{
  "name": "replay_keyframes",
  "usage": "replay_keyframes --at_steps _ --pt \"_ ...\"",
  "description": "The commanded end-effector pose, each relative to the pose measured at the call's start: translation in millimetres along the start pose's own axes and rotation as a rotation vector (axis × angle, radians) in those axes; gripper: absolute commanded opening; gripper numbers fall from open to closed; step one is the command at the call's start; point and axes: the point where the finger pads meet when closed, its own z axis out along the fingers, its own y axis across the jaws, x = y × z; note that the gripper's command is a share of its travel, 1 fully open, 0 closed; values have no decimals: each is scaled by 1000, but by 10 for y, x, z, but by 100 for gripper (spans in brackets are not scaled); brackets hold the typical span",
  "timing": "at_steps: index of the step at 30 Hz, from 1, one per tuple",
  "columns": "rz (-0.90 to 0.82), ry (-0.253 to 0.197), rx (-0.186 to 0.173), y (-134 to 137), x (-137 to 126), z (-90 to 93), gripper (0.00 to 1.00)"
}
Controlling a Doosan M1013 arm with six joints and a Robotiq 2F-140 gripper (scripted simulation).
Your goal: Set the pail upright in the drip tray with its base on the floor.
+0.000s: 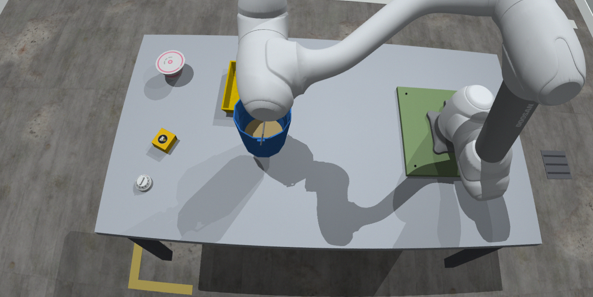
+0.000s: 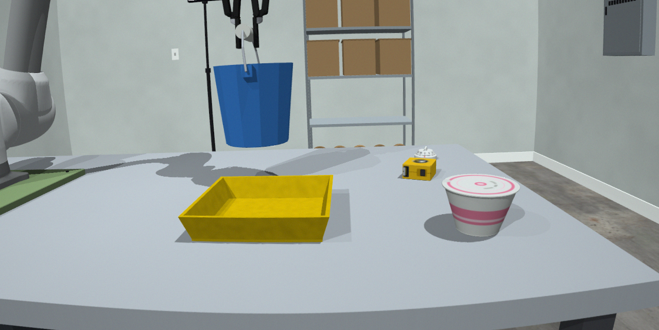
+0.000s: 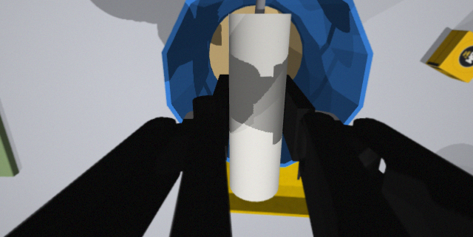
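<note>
The blue pail point(image 2: 254, 103) hangs upright in the air, well above the table, beyond the far side of the yellow drip tray point(image 2: 259, 207). My gripper point(image 2: 244, 33) is shut on the white grip of the pail's handle point(image 3: 256, 100). In the wrist view the pail point(image 3: 325, 56) hangs straight below the fingers, with its tan floor showing, and a strip of the tray point(image 3: 288, 198) shows under them. In the overhead view the pail point(image 1: 264, 135) sits just in front of the tray point(image 1: 229, 87), whose right part the arm hides.
A pink-striped white cup point(image 2: 480, 203) stands right of the tray. A small yellow box point(image 2: 418, 168) and a white dial timer point(image 2: 425, 152) lie farther back right. The green base plate point(image 1: 426, 131) holds the arm's base.
</note>
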Motion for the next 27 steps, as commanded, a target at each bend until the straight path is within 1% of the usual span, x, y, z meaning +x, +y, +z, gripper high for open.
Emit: replay_keyframes --at_steps 1,15,17,27 --pt "0 1 -2 11 -45 -11 10" --pt "0 1 -2 72 -368 -11 10" --pt "0 1 -2 72 -368 -11 10" --pt "0 1 -2 123 -636 -11 10"
